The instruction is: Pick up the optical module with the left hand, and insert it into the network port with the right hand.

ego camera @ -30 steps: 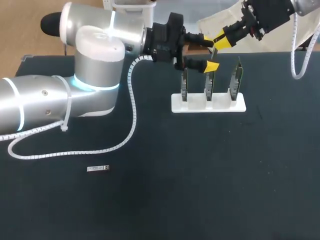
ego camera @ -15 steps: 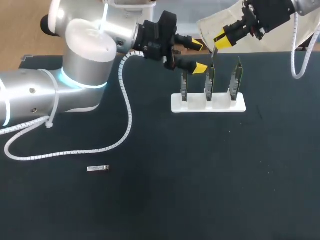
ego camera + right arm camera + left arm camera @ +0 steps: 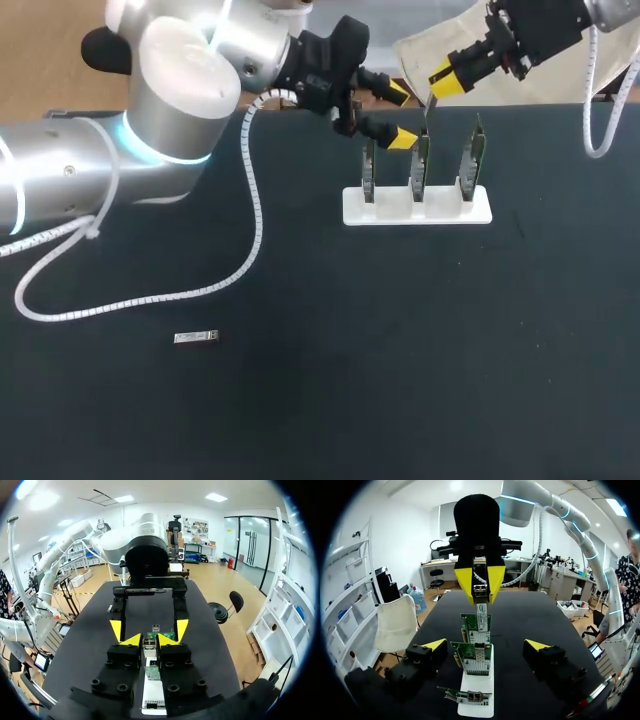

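Note:
Three upright network cards (image 3: 419, 165) stand in a white holder (image 3: 415, 207). My right gripper (image 3: 445, 77) hangs over them, shut on a small silver optical module (image 3: 427, 108) that points down. From the left wrist, that module (image 3: 480, 591) ends just above the top edge of a card (image 3: 476, 622). In the right wrist view the module (image 3: 149, 643) sits between the yellow tips of the right gripper (image 3: 150, 640). My left gripper (image 3: 398, 114) stands open and empty beside the holder's left end, its tips either side of the card row (image 3: 476, 657). A second module (image 3: 196, 337) lies on the mat.
The black mat (image 3: 400, 360) covers the table. My left arm's white cable (image 3: 250, 230) loops over its left half. The second module lies alone toward the front left.
My left arm has swung and its open gripper has shifted a little left and back, away from the cards. My right gripper and the module have stayed put.

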`<state>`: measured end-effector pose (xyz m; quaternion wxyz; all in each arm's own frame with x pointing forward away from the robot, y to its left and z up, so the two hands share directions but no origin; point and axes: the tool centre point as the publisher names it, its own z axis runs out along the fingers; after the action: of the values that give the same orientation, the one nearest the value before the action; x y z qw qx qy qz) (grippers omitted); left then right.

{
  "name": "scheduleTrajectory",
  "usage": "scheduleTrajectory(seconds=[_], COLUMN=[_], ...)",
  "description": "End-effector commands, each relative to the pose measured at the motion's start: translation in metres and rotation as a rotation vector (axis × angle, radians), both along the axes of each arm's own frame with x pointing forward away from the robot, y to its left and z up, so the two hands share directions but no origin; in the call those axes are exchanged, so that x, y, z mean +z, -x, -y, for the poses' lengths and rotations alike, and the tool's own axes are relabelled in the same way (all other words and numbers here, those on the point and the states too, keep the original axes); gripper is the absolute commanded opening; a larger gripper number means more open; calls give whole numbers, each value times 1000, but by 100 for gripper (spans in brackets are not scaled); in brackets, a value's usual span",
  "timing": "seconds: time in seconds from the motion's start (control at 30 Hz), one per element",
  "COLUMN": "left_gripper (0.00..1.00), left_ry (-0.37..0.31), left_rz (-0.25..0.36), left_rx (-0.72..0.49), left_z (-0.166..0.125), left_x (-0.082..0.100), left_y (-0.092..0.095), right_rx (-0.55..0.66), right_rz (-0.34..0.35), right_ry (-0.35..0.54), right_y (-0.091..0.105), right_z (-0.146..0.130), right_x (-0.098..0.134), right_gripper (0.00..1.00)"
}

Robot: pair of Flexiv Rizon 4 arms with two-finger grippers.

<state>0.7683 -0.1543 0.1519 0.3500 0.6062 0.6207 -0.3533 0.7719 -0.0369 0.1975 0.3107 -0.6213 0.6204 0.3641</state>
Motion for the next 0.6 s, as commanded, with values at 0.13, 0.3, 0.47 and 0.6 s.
scheduleTrajectory(seconds=[0.13, 0.3, 0.47, 0.6], left_gripper=[100, 100, 100, 100], left_ry=[-17, -31, -41, -46], left_rz=[-14, -14, -17, -27], left_rx=[-4, -11, -15, -14], left_z=[0, 1, 1, 2], left_x=[-4, -5, -7, -9], left_y=[-3, -4, -4, -3], right_rx=[3, 8, 11, 12], right_rz=[2, -1, 1, 2], right_ry=[-3, -1, -1, 1], right_y=[-1, -1, -1, -1], right_z=[1, 1, 1, 2], right_x=[0, -1, 0, 0], right_gripper=[0, 0, 0, 0])
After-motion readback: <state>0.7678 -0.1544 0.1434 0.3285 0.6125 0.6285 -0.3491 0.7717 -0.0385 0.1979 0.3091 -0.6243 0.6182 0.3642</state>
